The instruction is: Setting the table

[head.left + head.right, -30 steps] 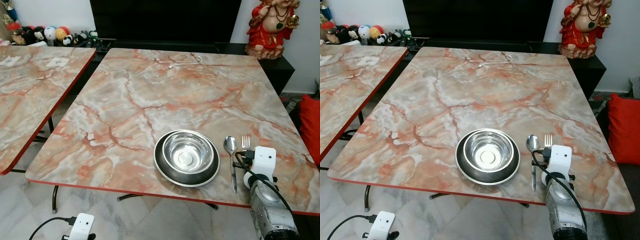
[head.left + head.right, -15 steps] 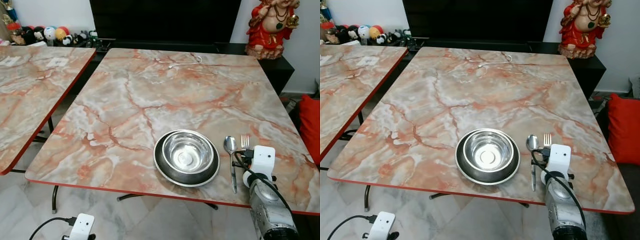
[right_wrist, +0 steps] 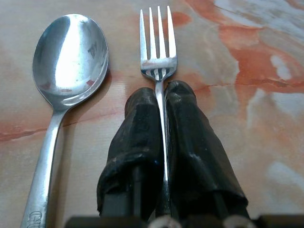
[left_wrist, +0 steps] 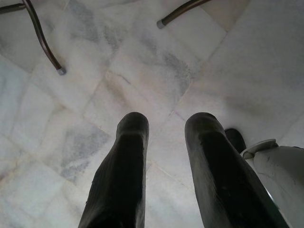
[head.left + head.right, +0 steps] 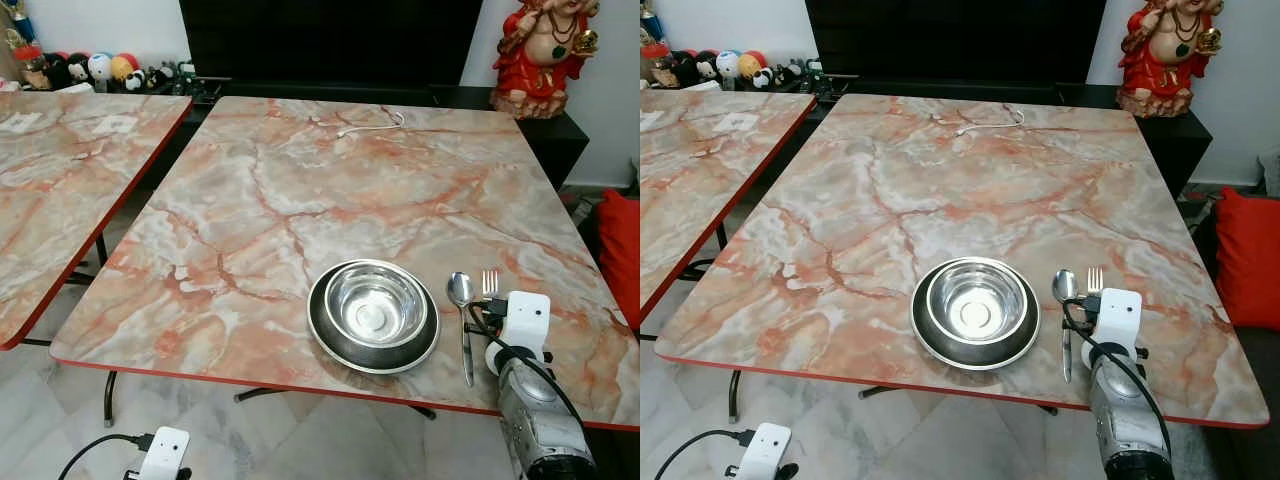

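A: How do the jaws stand?
B: The right gripper point(image 3: 160, 102) clamps the silver metal fork point(image 3: 158, 47), just beside the shiny steel spoon point(image 3: 66, 61).
A: And from the spoon?
B: The steel bowl point(image 5: 374, 303) on its dark-rimmed round plate point(image 5: 325, 340) sits on its other side, on the orange-veined marble table point(image 5: 300, 180). The left gripper point(image 4: 164, 137) hangs parted over grey floor tiles point(image 4: 142, 61).

A home: marble-patterned dining table point(image 5: 300, 200), red figurine point(image 5: 540, 50), toy balls point(image 5: 100, 68).
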`<state>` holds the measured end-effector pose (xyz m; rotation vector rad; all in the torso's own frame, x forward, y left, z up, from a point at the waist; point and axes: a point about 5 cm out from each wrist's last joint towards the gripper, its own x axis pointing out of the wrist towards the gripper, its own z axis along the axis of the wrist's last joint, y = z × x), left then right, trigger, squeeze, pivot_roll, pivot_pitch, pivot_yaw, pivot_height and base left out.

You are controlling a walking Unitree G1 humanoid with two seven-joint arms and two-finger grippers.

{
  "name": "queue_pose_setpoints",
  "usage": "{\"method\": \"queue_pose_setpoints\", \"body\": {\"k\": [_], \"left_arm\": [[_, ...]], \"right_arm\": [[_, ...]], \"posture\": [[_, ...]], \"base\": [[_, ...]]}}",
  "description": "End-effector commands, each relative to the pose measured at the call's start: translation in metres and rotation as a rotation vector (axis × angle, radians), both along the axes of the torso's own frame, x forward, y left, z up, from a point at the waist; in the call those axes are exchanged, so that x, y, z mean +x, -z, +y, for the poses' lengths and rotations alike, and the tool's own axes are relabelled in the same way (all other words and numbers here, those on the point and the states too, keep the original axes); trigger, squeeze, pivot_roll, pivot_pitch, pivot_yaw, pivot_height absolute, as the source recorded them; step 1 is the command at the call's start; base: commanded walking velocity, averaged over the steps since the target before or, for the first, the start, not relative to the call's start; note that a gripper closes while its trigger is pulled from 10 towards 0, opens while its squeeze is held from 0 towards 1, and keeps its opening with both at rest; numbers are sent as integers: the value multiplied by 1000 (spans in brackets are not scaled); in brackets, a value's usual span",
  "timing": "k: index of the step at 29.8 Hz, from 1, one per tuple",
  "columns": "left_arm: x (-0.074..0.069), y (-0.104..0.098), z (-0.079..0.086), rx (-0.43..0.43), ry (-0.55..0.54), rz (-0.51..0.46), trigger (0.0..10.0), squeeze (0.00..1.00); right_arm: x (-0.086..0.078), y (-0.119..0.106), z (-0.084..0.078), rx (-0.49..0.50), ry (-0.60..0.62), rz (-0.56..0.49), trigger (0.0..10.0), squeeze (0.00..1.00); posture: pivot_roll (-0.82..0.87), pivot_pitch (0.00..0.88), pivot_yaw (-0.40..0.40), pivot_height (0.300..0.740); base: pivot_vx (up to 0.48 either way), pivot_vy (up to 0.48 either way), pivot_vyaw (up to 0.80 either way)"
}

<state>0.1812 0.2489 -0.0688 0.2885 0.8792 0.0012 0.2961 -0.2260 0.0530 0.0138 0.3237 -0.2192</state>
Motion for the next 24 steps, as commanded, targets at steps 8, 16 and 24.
{"method": "queue_pose_setpoints", "body": {"k": [8,16,24], "left_arm": [[-3,1,3,8,1,17,10000,0],[-5,2,2,9,2,20,10000,0],[-4,2,1,7,5,17,10000,0]], "right_arm": [[-2,6,-1,-1,4,31,10000,376],[-2,7,-1,-8,1,35,10000,388],[-2,7,-1,-10,1,32,10000,576]], "posture": [[65,27,6,740],[65,27,6,740],[65,27,6,740]], "base": [[0,0,0],[0,0,0],[0,0,0]]}}
